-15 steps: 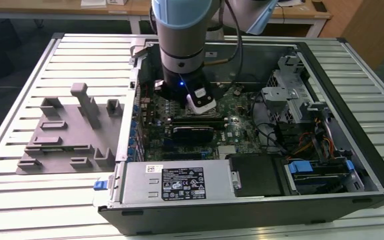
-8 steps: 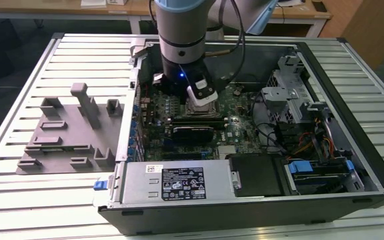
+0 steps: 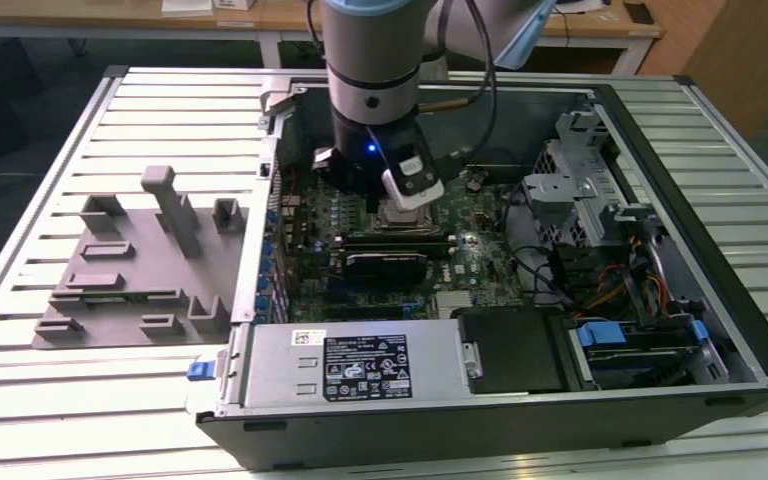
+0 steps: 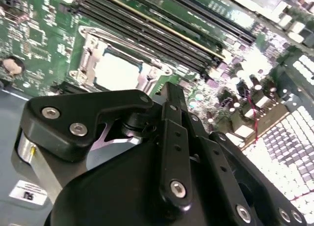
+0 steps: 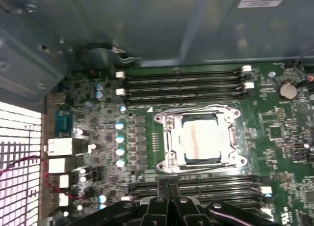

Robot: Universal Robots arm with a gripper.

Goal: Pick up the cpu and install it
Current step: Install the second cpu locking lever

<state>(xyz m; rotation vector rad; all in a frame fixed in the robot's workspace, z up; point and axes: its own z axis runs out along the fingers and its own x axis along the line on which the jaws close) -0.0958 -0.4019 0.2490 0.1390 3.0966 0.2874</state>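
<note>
Cpu [image 5: 200,140] seated in motherboard socket [image 5: 169,157], pincer [image 5: 169,199] just above (fingers together, empty)

The cpu [image 5: 199,143] is a small flat square chip with a shiny silver-grey metal top (washed pale by glare in both wrist views). It lies flat and level inside the metal-framed socket [image 5: 169,137] on the green motherboard [image 5: 274,132], the frame's edges bordering it on all sides. In the second wrist view the cpu [image 4: 117,71] shows as a bright square in that same frame.
</note>
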